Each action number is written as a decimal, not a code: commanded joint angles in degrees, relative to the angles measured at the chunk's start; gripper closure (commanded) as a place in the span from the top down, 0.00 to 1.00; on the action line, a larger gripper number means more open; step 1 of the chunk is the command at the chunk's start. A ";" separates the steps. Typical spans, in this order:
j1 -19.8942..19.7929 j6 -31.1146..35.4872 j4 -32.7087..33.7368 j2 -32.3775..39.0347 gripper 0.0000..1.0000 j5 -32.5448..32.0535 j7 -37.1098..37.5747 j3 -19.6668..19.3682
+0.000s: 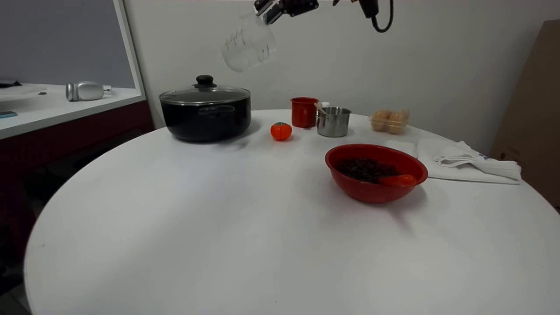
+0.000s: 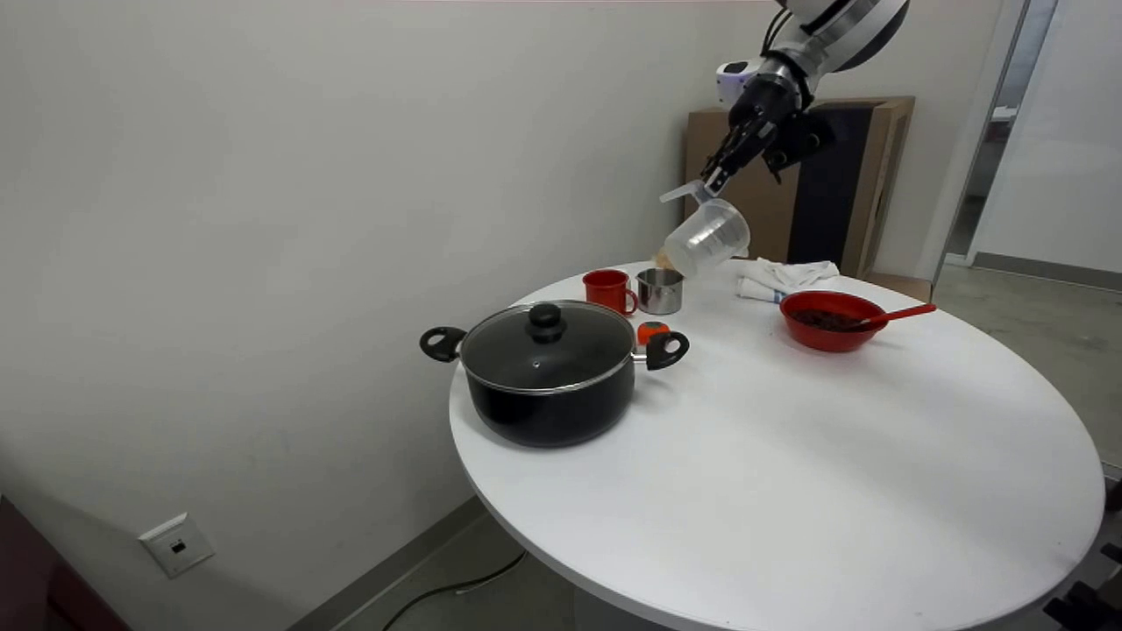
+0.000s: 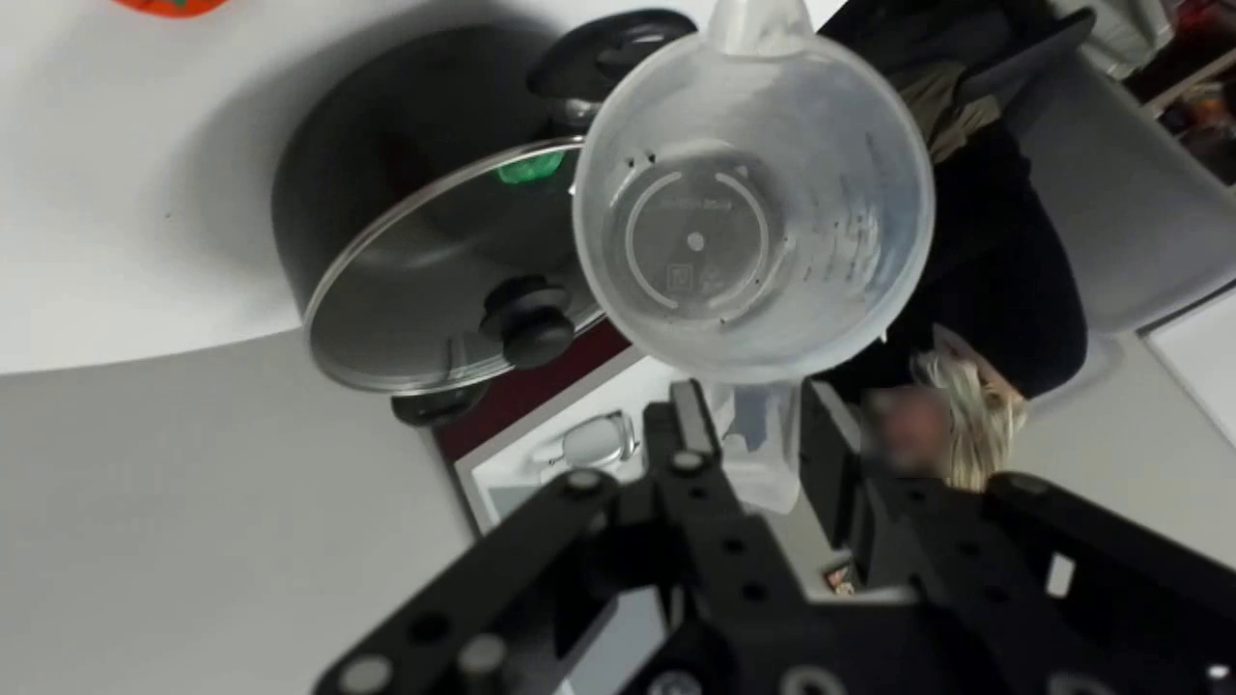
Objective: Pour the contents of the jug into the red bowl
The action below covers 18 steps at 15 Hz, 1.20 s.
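The see-through jug [image 3: 753,125] hangs tilted in the air, with my gripper [image 3: 758,420] shut on its handle [image 3: 763,483]. In the wrist view its inside shows only a few dark specks. In an exterior view the jug [image 1: 248,46] is above and behind the table, up from the pot's lid. The red bowl [image 1: 372,193] stands on the table, well apart from the jug. Dark bits, the contents [image 1: 364,169], lie in the bowl, and a red spoon [image 2: 903,313] rests in it. The bowl [image 2: 831,340] also shows in an exterior view.
A black lidded pot [image 2: 548,399] stands near the table edge. Close to it are a tomato [image 1: 281,131], a red cup [image 1: 302,114] and a small metal cup [image 1: 334,124]. A clear pack of brown round items [image 1: 389,121] and a white cloth [image 1: 474,164] lie behind the bowl.
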 commanded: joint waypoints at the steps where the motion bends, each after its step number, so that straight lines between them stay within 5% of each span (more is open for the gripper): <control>1: 4.50 1.35 -7.89 -5.87 0.07 -8.10 -0.19 -2.08; 10: 14.85 2.58 -13.93 -10.44 0.07 -30.35 0.14 -6.56; 18: 20.55 16.68 -21.46 -9.39 0.07 -52.09 1.03 -8.15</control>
